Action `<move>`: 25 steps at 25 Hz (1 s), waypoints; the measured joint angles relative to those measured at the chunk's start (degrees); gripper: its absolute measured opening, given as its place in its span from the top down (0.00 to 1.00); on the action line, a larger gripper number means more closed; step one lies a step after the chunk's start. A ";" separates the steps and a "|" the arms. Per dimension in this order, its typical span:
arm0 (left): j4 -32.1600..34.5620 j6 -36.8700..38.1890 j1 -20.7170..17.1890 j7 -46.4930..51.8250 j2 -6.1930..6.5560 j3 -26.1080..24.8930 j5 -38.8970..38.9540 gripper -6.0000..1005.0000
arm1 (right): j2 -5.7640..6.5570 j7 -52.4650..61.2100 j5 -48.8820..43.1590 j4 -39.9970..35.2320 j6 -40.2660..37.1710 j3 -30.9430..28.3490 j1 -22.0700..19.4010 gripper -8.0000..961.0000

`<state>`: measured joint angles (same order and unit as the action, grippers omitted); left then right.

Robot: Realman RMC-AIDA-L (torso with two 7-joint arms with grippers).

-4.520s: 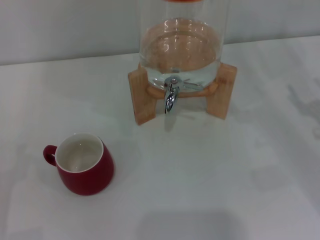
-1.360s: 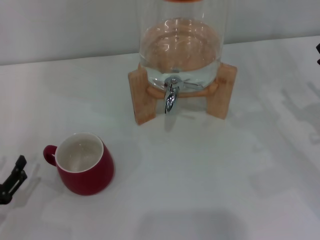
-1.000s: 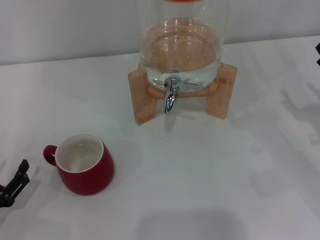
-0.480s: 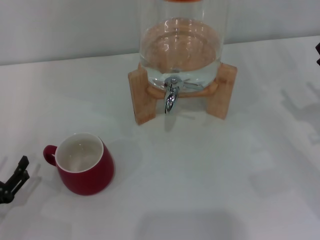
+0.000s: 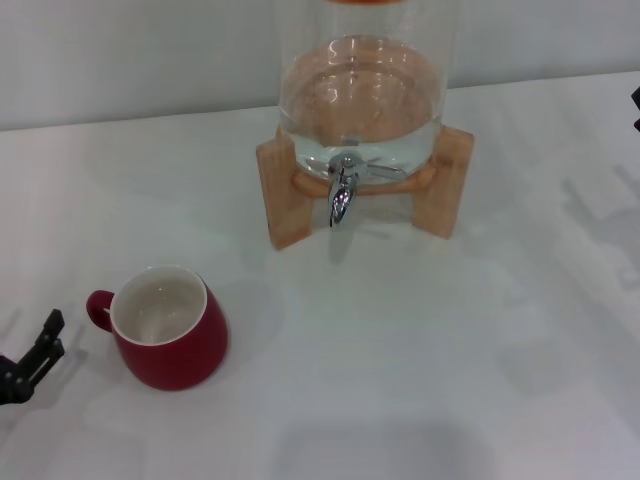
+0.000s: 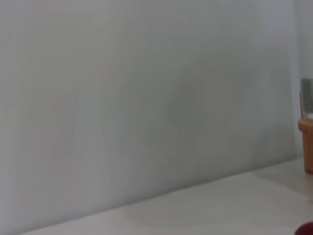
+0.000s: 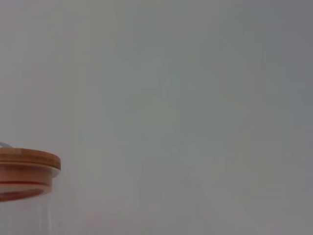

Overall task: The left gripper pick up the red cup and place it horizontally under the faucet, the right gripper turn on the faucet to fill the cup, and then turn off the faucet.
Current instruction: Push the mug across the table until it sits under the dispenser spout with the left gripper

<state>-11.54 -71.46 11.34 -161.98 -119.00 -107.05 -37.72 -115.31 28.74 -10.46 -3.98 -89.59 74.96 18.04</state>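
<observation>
Red cup sits upright on the white table, near-left, handle pointing left, white inside showing. Left gripper is just left of the cup at the frame's left edge, near the handle but apart from it; only a black finger tip and a bit of body show, but the claw is spread. It holds nothing.

Faucet is chrome, sticking out the front of the glass dispenser on its wooden stand, far centre, well apart from the cup. Nothing under the spout.

Right gripper: only a black sliver at the far-right edge, claw spread.

Left wrist view: mostly wall, stand edge and a red cup sliver. Right wrist view: wall plus the dispenser's wooden lid.
</observation>
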 joint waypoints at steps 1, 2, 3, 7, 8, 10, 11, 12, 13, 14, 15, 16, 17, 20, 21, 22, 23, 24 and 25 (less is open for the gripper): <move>-0.21 0.44 0.00 0.00 0.00 0.00 -0.35 0.14 | 0.00 0.00 0.00 0.01 0.00 0.00 0.00 0.11; -0.35 0.73 0.00 0.00 -0.02 0.00 -0.58 0.14 | 0.00 0.00 0.00 0.01 -0.01 0.01 0.01 0.11; -0.48 1.12 0.00 0.00 -0.05 0.00 -0.90 0.14 | 0.00 0.00 0.00 0.02 -0.02 0.03 0.03 0.11; -0.61 1.50 0.00 0.00 -0.08 0.00 -0.98 0.14 | 0.00 0.00 0.00 0.03 -0.04 0.13 0.08 0.11; -0.64 1.50 0.00 0.00 -0.09 0.00 -1.00 0.14 | 0.00 0.00 0.00 0.03 -0.04 0.14 0.08 0.11; -0.73 1.50 0.00 0.00 -0.09 0.00 -1.01 0.14 | 0.00 0.00 0.00 0.03 -0.06 0.16 0.08 0.11; -0.76 1.50 0.00 0.00 -0.09 0.00 -1.02 0.14 | 0.00 0.00 0.00 0.03 -0.06 0.17 0.07 0.11; -0.79 1.50 0.00 0.00 -0.09 0.00 -1.02 0.14 | 0.00 0.00 0.00 0.03 -0.06 0.18 0.07 0.11; -0.88 1.50 0.00 0.00 -0.09 0.00 -1.03 0.14 | 0.00 0.00 0.00 0.03 -0.06 0.18 0.07 0.11; -1.01 1.50 -0.01 0.00 -0.09 0.00 -1.04 0.14 | 0.00 0.00 0.00 0.03 -0.06 0.18 0.07 0.11; -1.15 1.50 0.00 0.00 -0.10 0.00 -1.05 0.14 | 0.00 0.00 0.00 0.03 -0.08 0.18 0.07 0.11; -1.31 1.49 0.00 0.00 -0.09 0.00 -1.18 0.14 | 0.00 0.00 0.00 0.03 -0.10 0.18 0.07 0.11; -1.43 1.46 0.00 0.00 -0.09 0.00 -1.48 0.14 | 0.00 0.00 0.00 0.03 -0.12 0.18 0.07 0.11; -1.73 1.45 -0.01 0.00 -0.10 0.00 -2.53 0.14 | 0.00 0.00 -0.03 0.03 -0.15 0.18 0.07 0.11; -1.92 1.45 -0.02 0.00 -0.13 0.00 -2.78 0.14 | 0.00 0.00 -0.05 0.03 -0.17 0.18 0.05 0.11; -2.05 1.45 -0.03 0.00 -0.15 0.00 -2.91 0.14 | 0.00 0.00 -0.05 0.03 -0.19 0.18 0.03 0.11; -2.13 1.42 -0.06 0.00 -0.20 -0.02 -3.04 0.14 | 0.00 0.00 -0.06 0.03 -0.21 0.18 0.00 0.11; -2.15 1.36 -0.07 0.00 -0.23 -0.04 -3.08 0.14 | 0.00 0.00 -0.07 0.03 -0.23 0.18 -0.01 0.11; -2.16 1.28 -0.07 0.00 -0.25 -0.06 -3.08 0.14 | 0.00 0.00 -0.09 0.03 -0.26 0.18 -0.01 0.11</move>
<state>-13.70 -70.18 11.27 -161.98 -119.25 -107.11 -40.81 -115.31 28.74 -10.54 -3.95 -89.84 75.14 18.02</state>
